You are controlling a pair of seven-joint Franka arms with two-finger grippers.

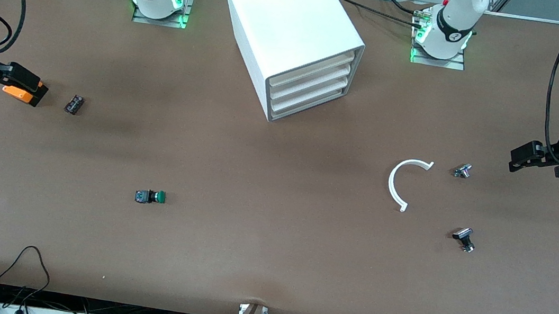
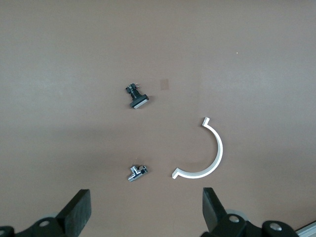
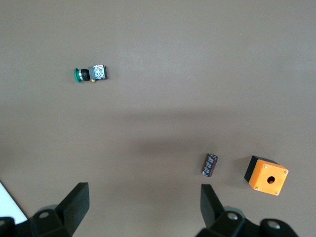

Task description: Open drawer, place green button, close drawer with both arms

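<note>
Drawer (image 1: pixel 307 108) opening is the step in hand: the lowest tray of the white cabinet (image 1: pixel 290 25) is sitting flush and shut under three others, its front facing the camera and angled a little toward the left arm's end of the table. The button (image 1: pixel 150 196) is lying on its side on the bare brown table (image 1: pixel 266 262), nearer the camera than the cabinet and toward the right arm's end, green cap pointing toward the middle.

The right gripper (image 3: pixel 143 207) is hanging with jaws spread wide and empty over the table edge at its own end, looking down on an orange box (image 3: pixel 266 176) and a small dark part (image 3: pixel 210 164), with the button farther off. The left gripper (image 2: pixel 145 210) is waiting likewise at its end, jaws apart and holding nothing, above a white curved piece (image 2: pixel 207 155) and two small metal parts (image 2: pixel 136 171) (image 2: pixel 136 97).

In my judgement the pull is calling for a low approach square to the cabinet's angled front, catching only the bottom tray's lip and drawing straight along its slide, while the other arm is steadying the light cabinet so it is not dragging forward. Hooking the tray above is the main risk.
</note>
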